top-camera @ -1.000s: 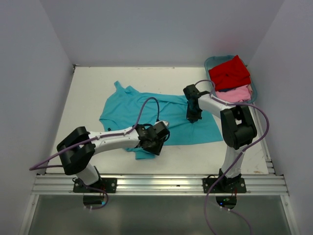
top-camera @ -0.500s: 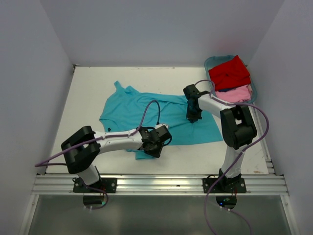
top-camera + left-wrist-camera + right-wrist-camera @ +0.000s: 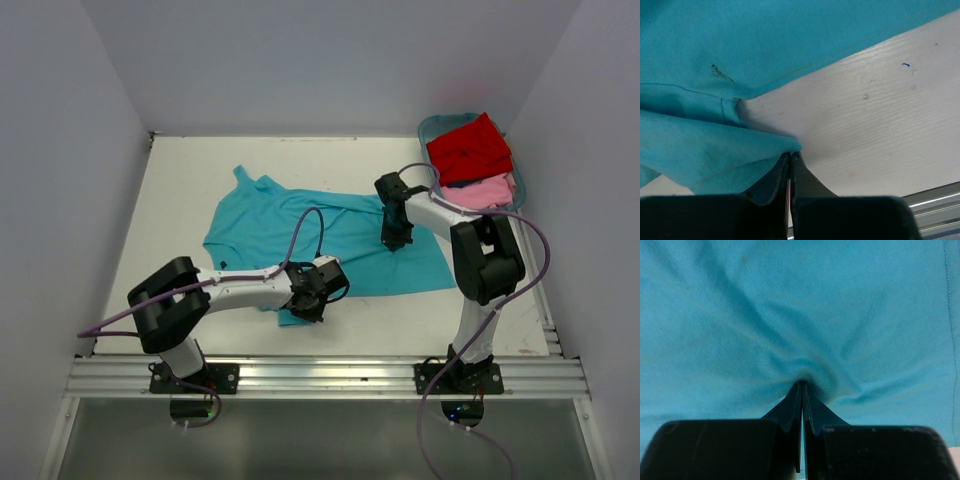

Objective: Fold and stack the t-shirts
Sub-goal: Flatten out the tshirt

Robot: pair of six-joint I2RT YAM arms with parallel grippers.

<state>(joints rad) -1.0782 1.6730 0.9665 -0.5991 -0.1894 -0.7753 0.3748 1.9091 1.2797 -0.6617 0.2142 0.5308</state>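
White walls [image 3: 330, 60] close in a pale surface [image 3: 180, 200] on three sides. Across the middle of the top view the turquoise t-shirt [image 3: 270, 220] lies spread mostly flat, its body running toward the right and a small flap of cloth sticking out at its lower edge.

The left hand [image 3: 305, 305] sits low at that flap. In the left wrist view its jaws are pressed almost together, with a folded edge of the turquoise cloth pinched at the tips.

The right hand [image 3: 397, 240] points down onto the shirt's right part. Its wrist view shows the jaws closed tight on a pinch of the fabric, with creases radiating from the tips.

At the upper right a teal tub [image 3: 428, 128] holds the red t-shirt [image 3: 470, 148], with the pale pink t-shirt [image 3: 485, 190] just below it in the frame.
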